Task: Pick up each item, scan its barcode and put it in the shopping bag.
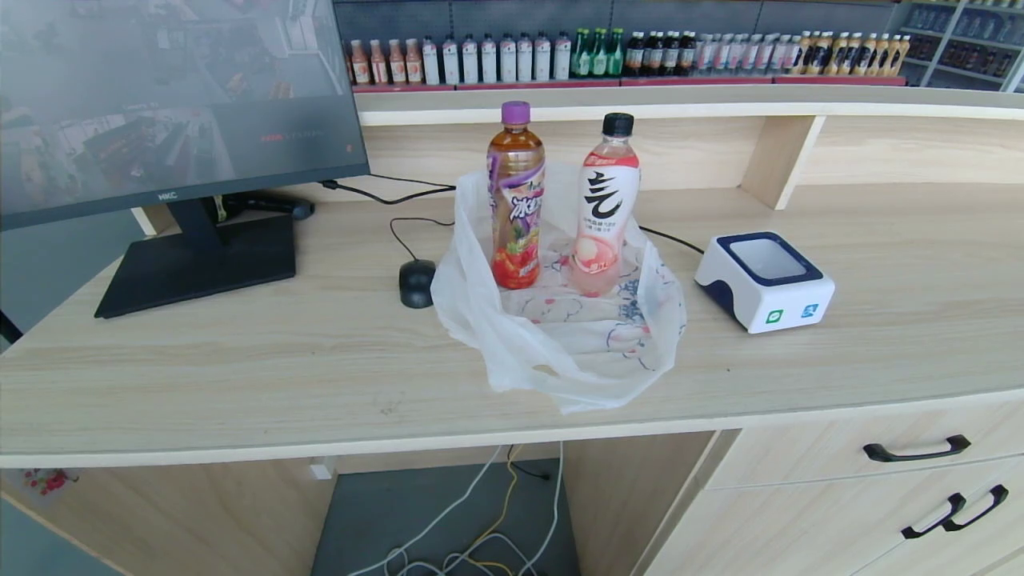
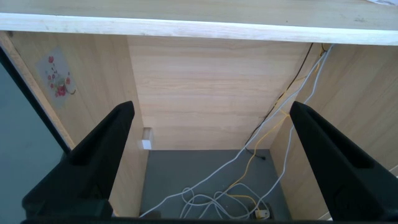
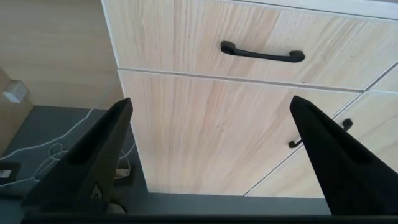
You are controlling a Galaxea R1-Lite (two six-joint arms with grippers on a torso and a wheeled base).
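Two drink bottles stand upright inside a white plastic shopping bag [image 1: 560, 344] on the counter's middle: a purple-capped tea bottle [image 1: 516, 196] and, to its right, a black-capped pink bottle [image 1: 606, 208]. A white and navy barcode scanner [image 1: 762, 281] sits on the counter right of the bag. My left gripper [image 2: 211, 115] is open below the counter's edge, facing the knee hole with loose cables [image 2: 236, 186]. My right gripper [image 3: 211, 112] is open too, low in front of the drawer fronts [image 3: 249, 93]. Nothing is between either pair of fingers.
A monitor [image 1: 168, 96] on a black stand fills the counter's left, with a black mouse [image 1: 417, 282] and its cable beside the bag. A raised wooden shelf runs along the back. Drawers with black handles [image 1: 916, 452] sit under the counter's right.
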